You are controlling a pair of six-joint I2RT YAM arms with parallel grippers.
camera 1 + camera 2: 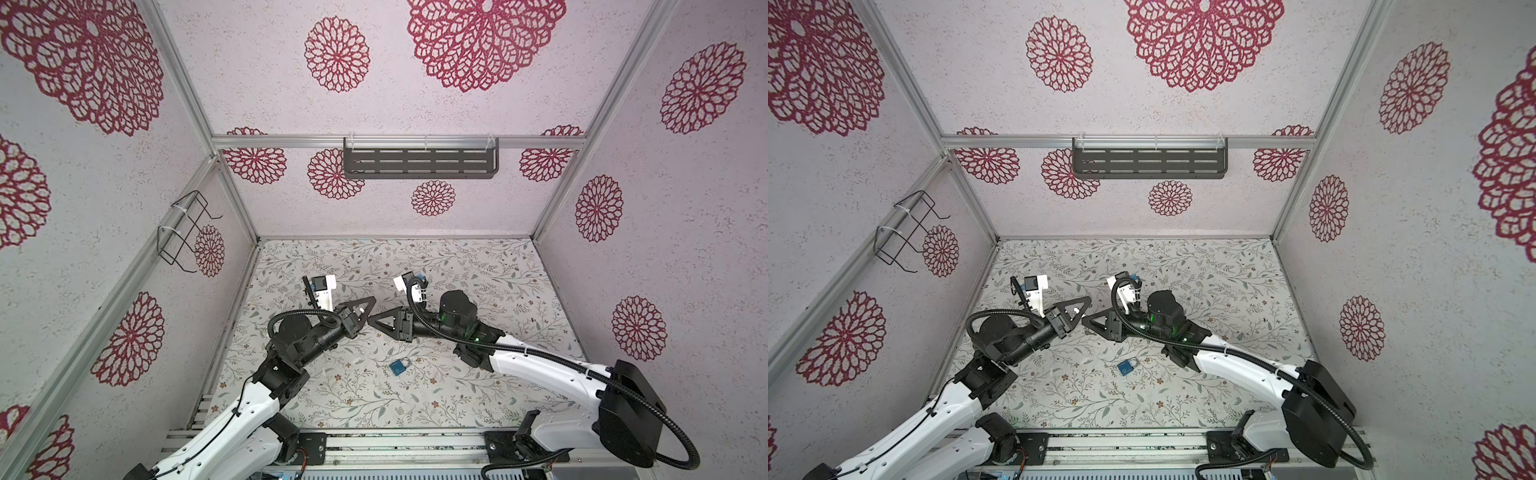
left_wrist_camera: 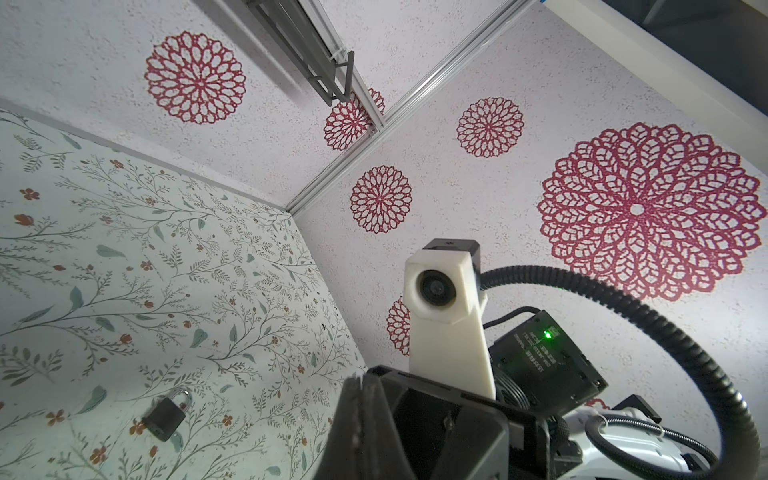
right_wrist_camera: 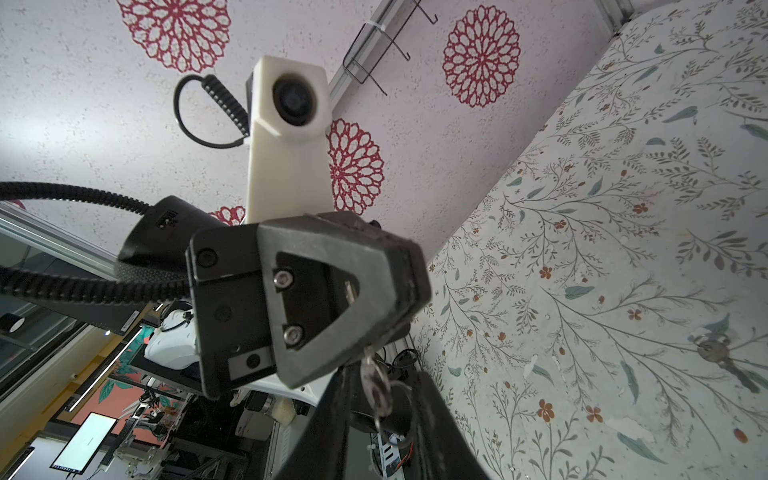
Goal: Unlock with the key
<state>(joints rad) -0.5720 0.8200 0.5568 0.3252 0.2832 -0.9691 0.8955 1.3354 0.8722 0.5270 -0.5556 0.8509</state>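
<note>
My left gripper [image 1: 372, 300] is clamped on the key [image 3: 371, 380]. It hangs lengthwise between my right gripper's [image 1: 370, 322] part-open jaws, ungripped, I judge. Padlock [image 1: 399, 368] lies on the table [image 1: 478, 291] toward my bases, right tip nearer.

Left tool [image 1: 372, 300] clamped, tip near the parted right tool [image 1: 370, 323].

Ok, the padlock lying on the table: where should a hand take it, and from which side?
Probably the blue body of the padlock, pinched across its narrow side edges, coming down from above. It lies flat on the table, so the broad faces cannot be pinched, and this leaves the shackle and bottom end clear.
</note>
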